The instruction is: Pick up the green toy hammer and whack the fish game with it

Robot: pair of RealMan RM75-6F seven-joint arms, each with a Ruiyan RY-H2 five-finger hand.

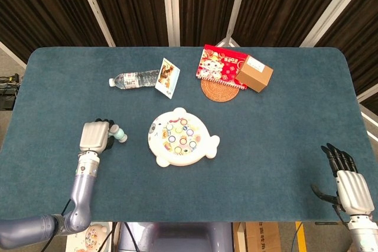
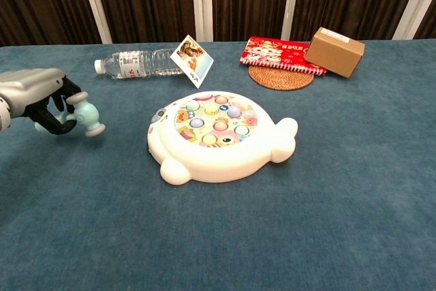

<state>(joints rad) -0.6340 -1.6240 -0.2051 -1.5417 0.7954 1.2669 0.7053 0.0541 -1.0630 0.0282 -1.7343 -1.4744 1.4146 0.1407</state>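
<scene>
The pale green toy hammer [image 2: 86,114] [image 1: 118,135] is gripped by my left hand [image 2: 42,99] [image 1: 95,136], its head sticking out toward the fish game and raised a little off the cloth. The white fish game [image 2: 216,137] [image 1: 182,137], with coloured fish in its round top, lies in the middle of the table, to the right of the hammer with a gap between them. My right hand [image 1: 348,181] rests at the near right edge, fingers spread, holding nothing; the chest view does not show it.
On the blue table [image 1: 283,122], a clear water bottle [image 2: 133,63] and a tilted picture card [image 2: 191,60] lie behind the game. A red booklet [image 2: 282,54], a woven coaster [image 2: 281,75] and a brown cardboard box [image 2: 334,51] sit at the back right.
</scene>
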